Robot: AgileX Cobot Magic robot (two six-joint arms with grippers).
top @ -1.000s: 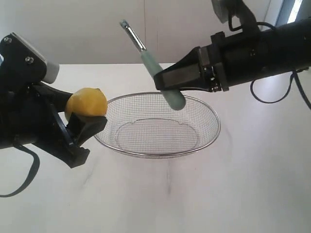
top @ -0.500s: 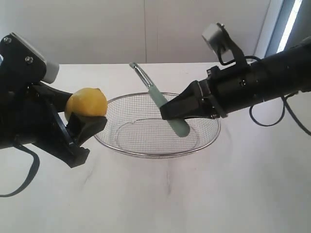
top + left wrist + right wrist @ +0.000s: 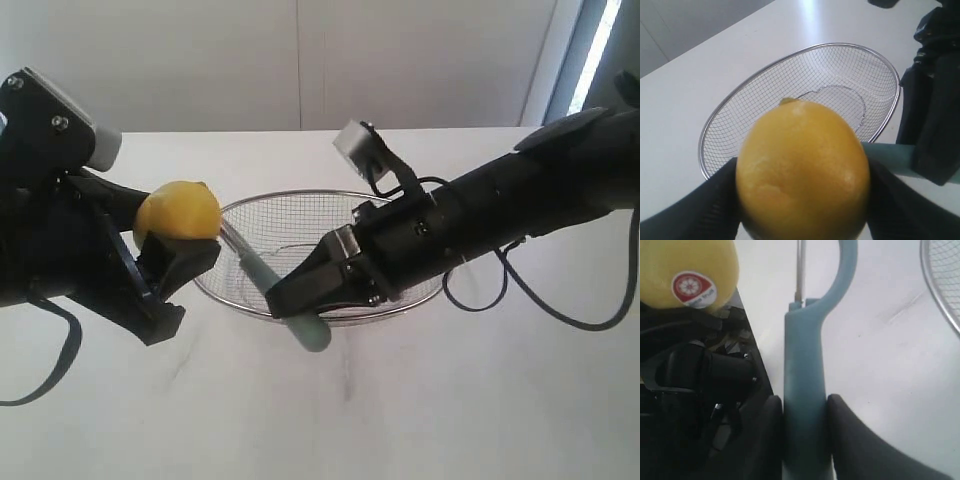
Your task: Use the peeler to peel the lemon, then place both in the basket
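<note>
A white tabletop (image 3: 500,400) spreads under everything. Over it, from the right, a black robot arm (image 3: 500,215) reaches low across a large, shallow oval basket of silver wire mesh with a thick steel rim (image 3: 290,196). The basket stands on the table between the two arms.

The right gripper (image 3: 300,295) sits at the basket's near-left edge, its dark fingers (image 3: 765,425) pinched narrowly on the handle of a slim peeler with a pale teal-green handle and a grey metal head (image 3: 258,272). The peeler slants: its butt end pokes out over the table in front of the basket, and its head points up toward the lemon. Whether blade and fruit touch cannot be told.

The left gripper (image 3: 165,232) is raised beside the basket's left rim, jaws set wide around a small round yellow lemon with matte skin (image 3: 180,210) – gripped on both sides, clear of the table.

The right wrist view shows a small round red-and-white sticker (image 3: 694,289) on the lemon.
</note>
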